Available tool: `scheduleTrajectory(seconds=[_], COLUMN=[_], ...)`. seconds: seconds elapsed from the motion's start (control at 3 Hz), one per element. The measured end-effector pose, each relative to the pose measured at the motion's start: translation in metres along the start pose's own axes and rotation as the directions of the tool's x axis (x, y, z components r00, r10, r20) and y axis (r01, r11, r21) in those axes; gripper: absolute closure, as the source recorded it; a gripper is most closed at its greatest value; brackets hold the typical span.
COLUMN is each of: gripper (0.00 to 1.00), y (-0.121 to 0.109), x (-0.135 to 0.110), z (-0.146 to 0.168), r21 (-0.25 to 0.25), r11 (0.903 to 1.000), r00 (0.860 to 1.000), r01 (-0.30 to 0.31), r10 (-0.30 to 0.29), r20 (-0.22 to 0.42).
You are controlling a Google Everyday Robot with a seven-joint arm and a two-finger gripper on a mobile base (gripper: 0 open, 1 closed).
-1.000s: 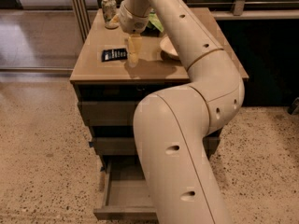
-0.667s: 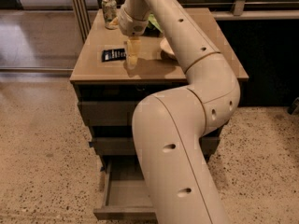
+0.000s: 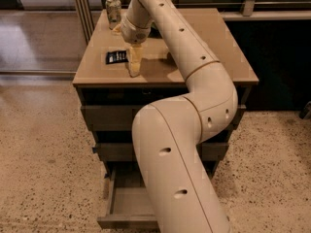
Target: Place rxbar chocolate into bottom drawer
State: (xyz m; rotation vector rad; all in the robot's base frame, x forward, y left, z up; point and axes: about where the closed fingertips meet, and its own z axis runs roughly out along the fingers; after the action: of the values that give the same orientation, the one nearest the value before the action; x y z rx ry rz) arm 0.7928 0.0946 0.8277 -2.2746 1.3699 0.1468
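Hovering gripper (image 3: 134, 68) beside rxbar chocolate (image 3: 115, 57)

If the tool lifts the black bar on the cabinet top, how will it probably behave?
The bar lies flat and thin, so it is probably light but hard to get under. Its dark wrapper may be slick, so it could slip. Being flat, it should not roll. The tool is close beside it, above the cabinet top.

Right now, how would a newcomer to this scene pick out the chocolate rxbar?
Start at the brown drawer cabinet whose bottom drawer stands open. On its top, near the left front edge, the rxbar chocolate lies flat just left of the claw, which points down at the top. It is the only flat black rectangle with white lettering; the pale can behind it stands upright.
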Motion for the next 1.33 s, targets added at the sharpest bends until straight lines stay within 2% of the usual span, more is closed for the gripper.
scheduleTrajectory(seconds=[1.0, 1.33], gripper=[0.00, 0.00], y=[0.004, 0.007], x=[-0.007, -0.014], z=[0.007, 0.005], r21=[-0.029, -0.046], r11=[0.9985, 0.9938], r00=[0.999, 0.994], r01=[-0.045, -0.102], r10=[0.046, 0.104], r20=[0.020, 0.041])
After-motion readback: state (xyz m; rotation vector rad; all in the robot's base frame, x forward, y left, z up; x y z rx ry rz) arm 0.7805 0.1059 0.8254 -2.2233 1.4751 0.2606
